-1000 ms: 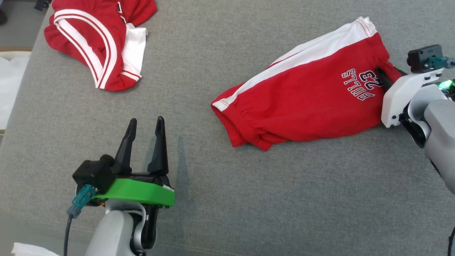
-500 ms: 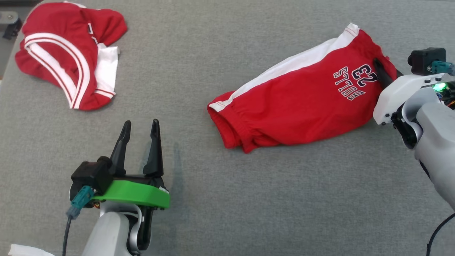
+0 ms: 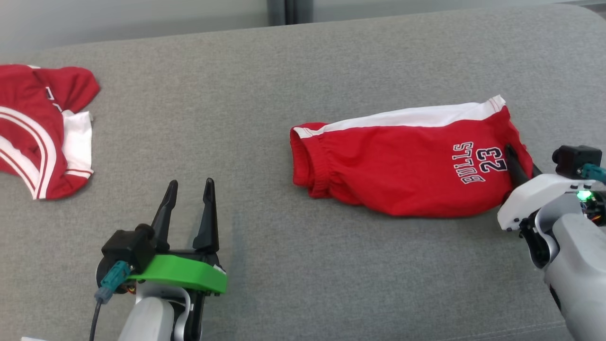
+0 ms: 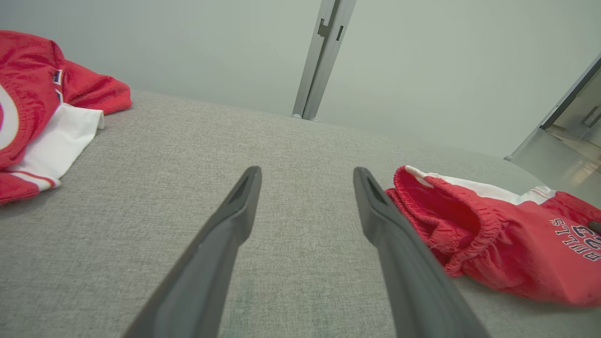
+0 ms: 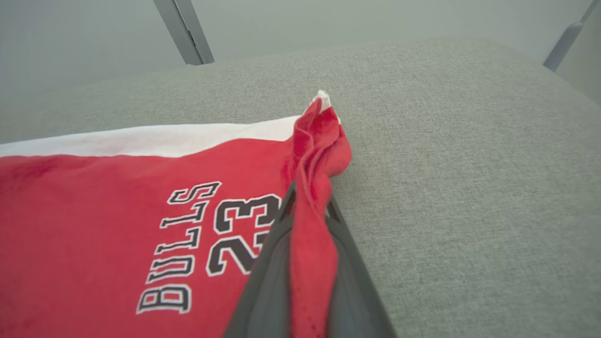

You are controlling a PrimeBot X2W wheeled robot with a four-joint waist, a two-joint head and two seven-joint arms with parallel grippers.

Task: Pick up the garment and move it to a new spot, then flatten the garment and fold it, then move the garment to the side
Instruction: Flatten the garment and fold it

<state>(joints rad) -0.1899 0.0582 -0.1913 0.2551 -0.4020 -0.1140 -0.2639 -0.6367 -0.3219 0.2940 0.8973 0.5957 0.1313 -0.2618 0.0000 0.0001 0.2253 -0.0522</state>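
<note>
The garment (image 3: 407,166), a pair of red shorts with a white side stripe, lies on the grey upholstered surface (image 3: 265,265) to my right of centre. Its elastic waistband (image 3: 307,161) points towards my left and the "BULLS 23" print (image 3: 478,163) sits at the end next to my right hand (image 3: 518,161).

My right hand is clamped on the garment: the right wrist view shows a ridge of red cloth (image 5: 310,244) pinched between the two fingers, just beside the print. My left hand (image 3: 189,184) is spread wide, holds nothing and rests well apart from the garment.

Status, as judged:
- Grasp: made
- Lift and move to a new spot: not complete; most of the cloth rests on the surface
- Flatten, fold, move aside: outstanding

Limits of view:
- I cannot tell how many layers of cloth are in the pinch
- The underside of the garment is hidden
- Whether the pinched edge is clear of the surface cannot be told
- A second red garment (image 3: 38,128) at far left is cut off by the frame edge
</note>
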